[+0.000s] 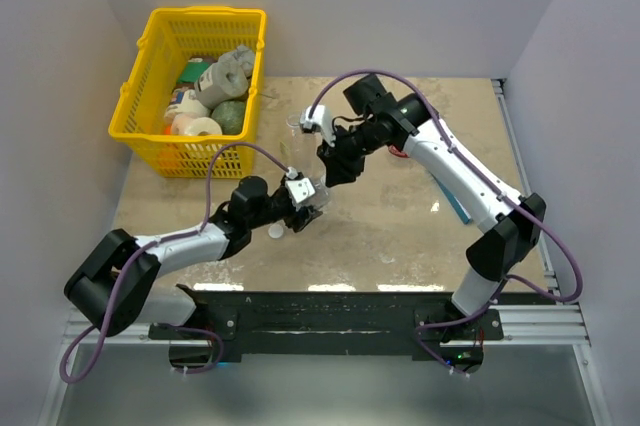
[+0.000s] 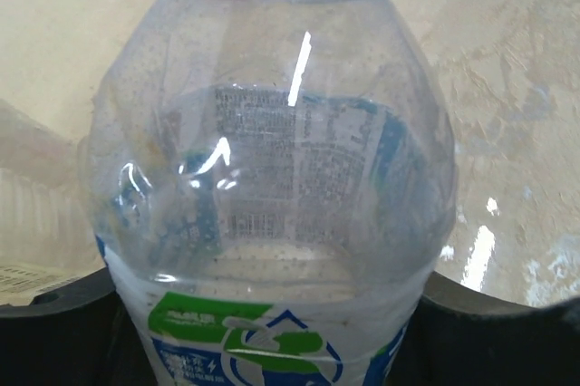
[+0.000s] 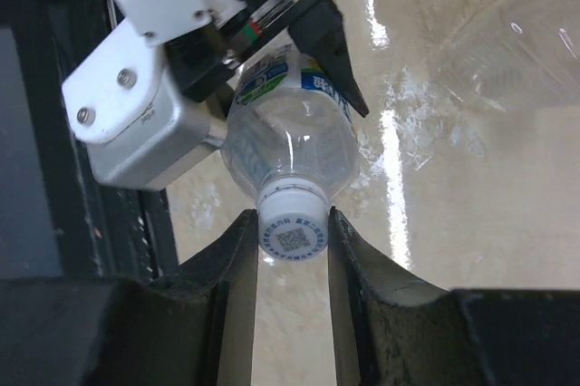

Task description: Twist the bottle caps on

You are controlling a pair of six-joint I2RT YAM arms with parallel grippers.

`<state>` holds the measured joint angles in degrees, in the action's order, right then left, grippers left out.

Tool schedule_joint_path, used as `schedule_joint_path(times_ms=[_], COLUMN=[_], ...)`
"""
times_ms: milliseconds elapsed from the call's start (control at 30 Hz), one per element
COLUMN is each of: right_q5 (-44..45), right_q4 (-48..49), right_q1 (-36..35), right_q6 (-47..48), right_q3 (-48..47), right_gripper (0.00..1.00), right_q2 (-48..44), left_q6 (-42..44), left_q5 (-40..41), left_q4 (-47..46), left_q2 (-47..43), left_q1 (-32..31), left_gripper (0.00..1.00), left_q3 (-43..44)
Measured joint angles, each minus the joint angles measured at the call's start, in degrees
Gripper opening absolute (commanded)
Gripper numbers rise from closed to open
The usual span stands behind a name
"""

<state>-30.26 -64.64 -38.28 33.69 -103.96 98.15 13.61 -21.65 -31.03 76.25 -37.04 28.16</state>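
A short clear bottle with a blue and green label (image 2: pixel 272 178) fills the left wrist view, and my left gripper (image 2: pixel 272 336) is shut on its lower body. From above, this bottle (image 1: pixel 312 196) hangs over the table's middle between both grippers. In the right wrist view a white cap (image 3: pixel 292 223) with printed code sits on the neck of the bottle (image 3: pixel 285 146). My right gripper (image 3: pixel 292 234) is shut on the cap, with one finger pressed against each side. A second small white cap (image 1: pixel 275 231) lies on the table below my left gripper (image 1: pixel 303 208).
A yellow basket (image 1: pixel 150 76) with several items stands at the back left. Another clear bottle (image 1: pixel 295 124) stands beside it. A flat blue-and-white box (image 1: pixel 455 201) lies under the right arm, with something red (image 1: pixel 400 153) partly hidden behind that arm.
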Motion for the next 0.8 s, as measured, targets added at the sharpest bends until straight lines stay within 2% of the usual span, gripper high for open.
schedule_joint_path(times_ms=[233,333,367,400,433,533,633,700,800], right_q5=[-2.36,-2.4,-2.36,-2.29,-2.27,-2.08,-0.74,-0.59,-0.81], right_q4=[5.22,5.79,5.73,5.46,4.68,-0.76,-5.44,-5.46,-5.2], right_q1=[2.43,2.75,2.8,2.8,2.8,2.75,2.82,3.23,3.43], right_q6=[-16.11,-18.8,-19.45,-19.87,-20.24,-19.91,-17.35,-15.3,-10.14], right_q3=[-0.04,-0.72,-1.29,-2.19,-3.63,-9.73,-20.57,-25.99,-26.25], right_gripper=[0.01,0.25,0.38,0.45,0.69,0.92,0.99,0.98,0.92], right_q2=[0.92,2.19,2.86,3.63,4.55,7.28,10.45,10.4,5.38], left_q6=[-3.58,-3.65,-3.74,-3.98,-4.24,-6.86,-8.76,-9.57,-10.01], left_q5=[7.85,10.05,10.62,11.04,11.41,12.98,13.38,13.05,9.94], left_q4=[-1.84,-0.98,-0.63,-0.37,-0.2,-0.07,-0.63,-0.57,0.39], left_q2=[0.0,0.02,0.02,0.02,0.02,0.0,-0.52,-0.94,-0.98], left_q1=[-1.2,-1.31,-1.31,-1.31,-1.31,-0.9,0.0,0.33,0.46], left_gripper=[0.0,0.0,0.0,0.0,0.0,0.0,0.0,0.0,0.0], left_q3=[0.02,0.02,0.02,0.02,0.09,1.27,2.73,3.02,2.99])
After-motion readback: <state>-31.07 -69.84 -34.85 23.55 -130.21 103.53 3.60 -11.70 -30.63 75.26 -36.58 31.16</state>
